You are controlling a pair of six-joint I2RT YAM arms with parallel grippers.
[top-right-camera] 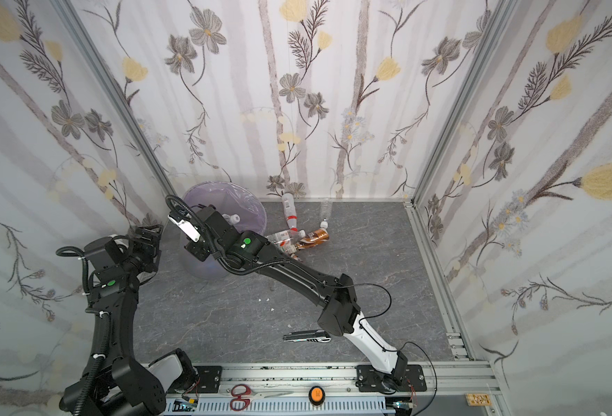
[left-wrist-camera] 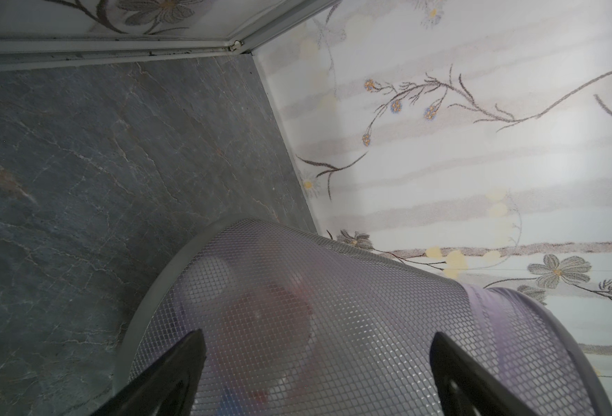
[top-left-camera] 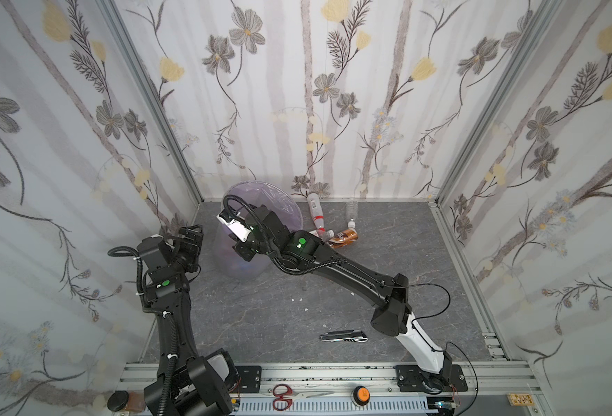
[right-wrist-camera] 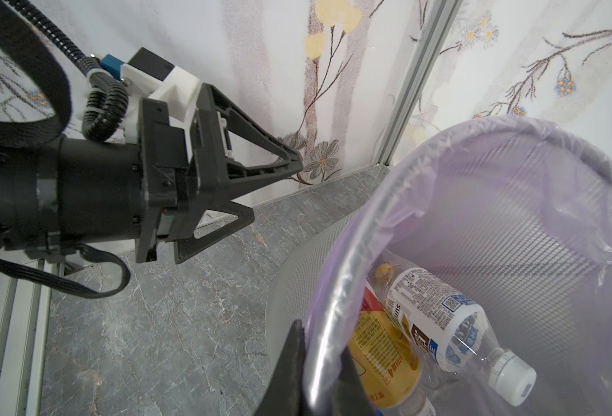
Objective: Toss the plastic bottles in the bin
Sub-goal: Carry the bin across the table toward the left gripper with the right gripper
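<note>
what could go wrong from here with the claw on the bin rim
1. The right claw is shut on the rim of the bin, liner included. A pull could tip the bin and spill the bottles inside.
2. The pinched liner might tear or slip off the rim.
3. The left claw stands open close to the bin's mesh wall. A nudge from it could shove the bin while the other side is clamped.

At least 4 bottles (top-left-camera: 315,210) on the floor (top-left-camera: 261,317), 2 or more in 1 bin (top-left-camera: 261,192), 1 knife (top-left-camera: 343,336).
</note>
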